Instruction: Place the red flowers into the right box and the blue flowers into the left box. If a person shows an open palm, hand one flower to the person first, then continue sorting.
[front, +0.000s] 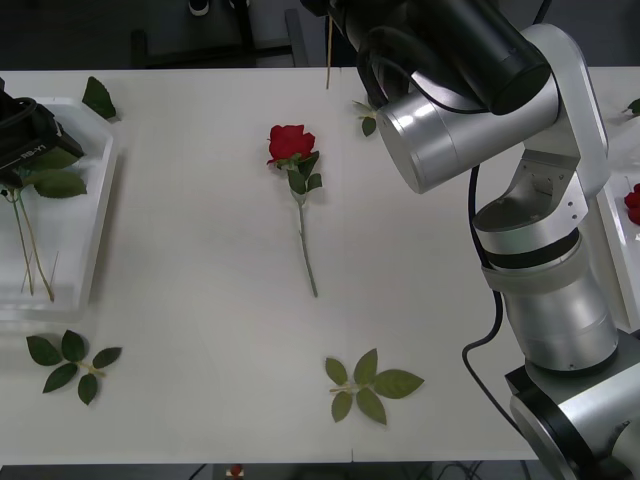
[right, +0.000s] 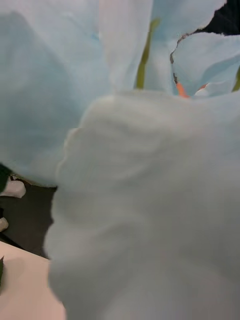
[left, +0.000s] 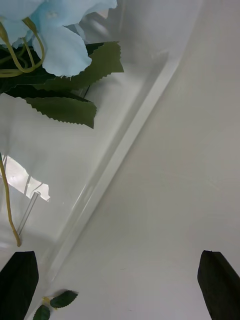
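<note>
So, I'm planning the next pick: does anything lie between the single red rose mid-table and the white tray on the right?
The robot's own silver right arm stands between the red rose and the shallow white right box, hiding the table there. The loose green leaf sprigs lie off that line.

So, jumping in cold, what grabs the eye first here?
A lone red rose lies mid-table, stem toward the robot. The big silver right arm rises over the table's right side, and pale-blue petals sit right against its wrist camera. At the left box, the open left pincer hovers by the rim, a blue flower inside.
</note>
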